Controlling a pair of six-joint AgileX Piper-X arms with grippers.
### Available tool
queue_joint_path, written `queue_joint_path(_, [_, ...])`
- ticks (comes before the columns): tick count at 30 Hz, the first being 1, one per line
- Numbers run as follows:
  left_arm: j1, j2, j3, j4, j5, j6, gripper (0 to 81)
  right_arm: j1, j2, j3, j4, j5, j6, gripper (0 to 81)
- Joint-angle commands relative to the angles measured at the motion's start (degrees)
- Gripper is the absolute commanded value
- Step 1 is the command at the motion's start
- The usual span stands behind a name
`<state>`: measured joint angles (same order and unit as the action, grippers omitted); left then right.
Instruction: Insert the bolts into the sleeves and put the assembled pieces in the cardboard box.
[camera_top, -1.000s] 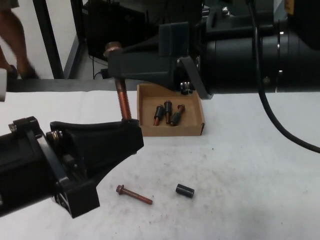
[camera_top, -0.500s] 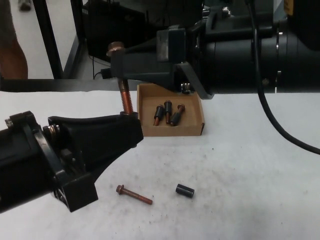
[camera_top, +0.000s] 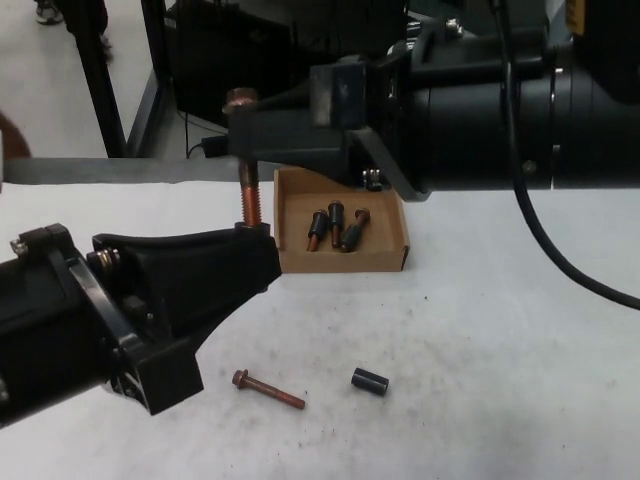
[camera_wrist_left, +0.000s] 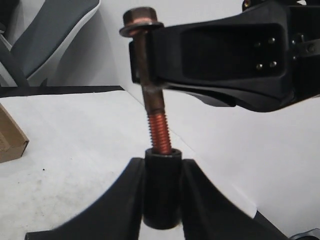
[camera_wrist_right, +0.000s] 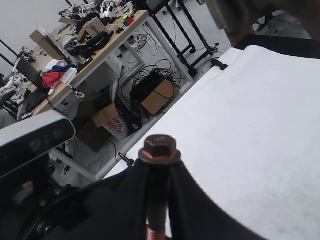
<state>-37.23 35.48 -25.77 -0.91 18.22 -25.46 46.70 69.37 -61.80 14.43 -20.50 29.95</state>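
bolt (camera_wrist_left: 150, 95) in right gripper (camera_top: 247, 145), tip in sleeve (camera_wrist_left: 162, 187), left gripper (camera_top: 258, 250) clamping

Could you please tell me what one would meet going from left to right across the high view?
At the back: upright bolt, then cardboard box. Nearer, lying on the bench: loose bolt, then loose sleeve.

Robotics lab, cluttered workbench (camera_wrist_right: 102, 29), tangled cables (camera_wrist_right: 159, 64)
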Motion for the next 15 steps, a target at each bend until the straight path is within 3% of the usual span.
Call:
queue_joint_path(1, [0.01, -0.31, -0.63, -2.32, -1.66, -0.23, 0.8, 0.83, -0.25, -0.04, 2.74, 1.54, -1.69, 0.2])
queue_joint_path(15, [0.01, -0.31, -0.63, -2.32, -2.84, 0.39, 0.8, 3.92, -1.20, 0.16, 6.74, 8.02, -5.11, 0.2])
